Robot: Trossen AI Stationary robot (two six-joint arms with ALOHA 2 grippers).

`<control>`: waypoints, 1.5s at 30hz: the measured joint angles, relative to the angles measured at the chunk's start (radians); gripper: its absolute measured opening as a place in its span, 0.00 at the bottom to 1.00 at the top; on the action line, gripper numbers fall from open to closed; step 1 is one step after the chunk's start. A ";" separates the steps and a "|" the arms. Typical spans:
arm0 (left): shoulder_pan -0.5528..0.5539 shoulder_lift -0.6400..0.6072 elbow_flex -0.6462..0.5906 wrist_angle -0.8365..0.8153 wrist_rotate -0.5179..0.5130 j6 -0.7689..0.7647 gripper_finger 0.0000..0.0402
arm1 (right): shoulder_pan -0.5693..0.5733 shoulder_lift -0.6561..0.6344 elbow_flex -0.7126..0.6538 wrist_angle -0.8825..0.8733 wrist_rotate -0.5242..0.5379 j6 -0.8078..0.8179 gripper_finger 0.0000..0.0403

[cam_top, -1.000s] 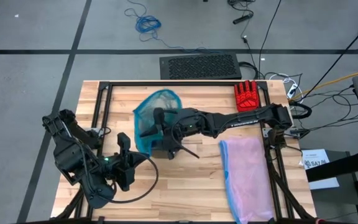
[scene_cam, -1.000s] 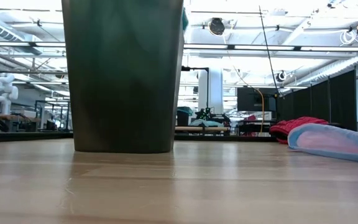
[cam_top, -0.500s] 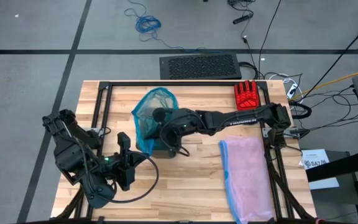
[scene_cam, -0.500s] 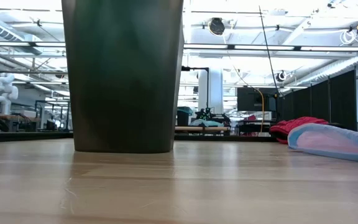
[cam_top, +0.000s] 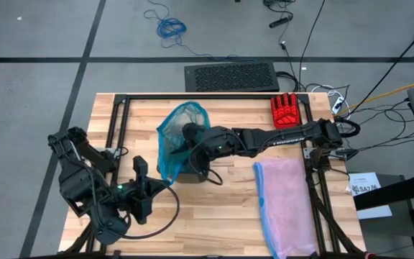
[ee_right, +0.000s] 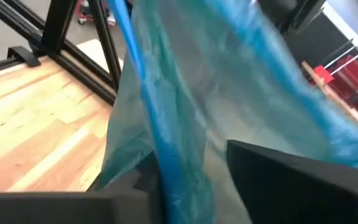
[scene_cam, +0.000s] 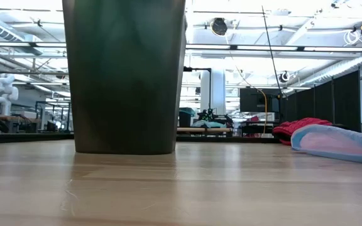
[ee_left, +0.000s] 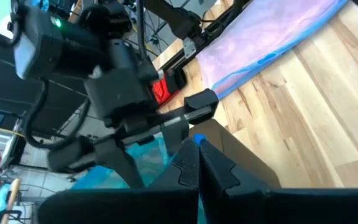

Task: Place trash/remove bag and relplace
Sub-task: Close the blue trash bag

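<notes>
The teal bag (cam_top: 172, 137) stands open and raised above the dark bin (cam_top: 192, 173), which rests on its base on the table (scene_cam: 124, 75). My right gripper (cam_top: 190, 132) reaches over the bin from the table's right and is partly open in the bag; the bag fills the right wrist view (ee_right: 185, 93). My left gripper (cam_top: 140, 188) holds the bag's edge near the table's near-left corner, its shut fingers (ee_left: 197, 171) pointing at the bin. In the left wrist view the bag (ee_left: 145, 155) shows beside the bin (ee_left: 235, 155). No paper trash is in view. My right gripper's fingers are apart inside the bag's mouth, pinching nothing. It comes level from the table's right, above the bin. The bag's mouth is spread open. The bag's lower part reaches down to the bin.
A pale pink bag with a blue edge (cam_top: 282, 201) lies flat on the table's right side and shows in the low view (scene_cam: 338, 141). A red glove (cam_top: 287, 109) sits at the far right corner. A black frame rail (cam_top: 192, 97) runs along the far edge.
My right gripper has shifted a little toward the table's right and far edge with its fingers open in the bag. A teal bit of bag at the bin's upper right in the low view has gone from sight. My left gripper has drawn back slightly toward the near edge.
</notes>
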 joint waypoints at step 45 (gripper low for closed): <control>-0.004 0.000 0.000 -0.002 0.036 -0.045 0.00 | 0.013 0.080 0.000 0.335 -0.153 -0.253 0.70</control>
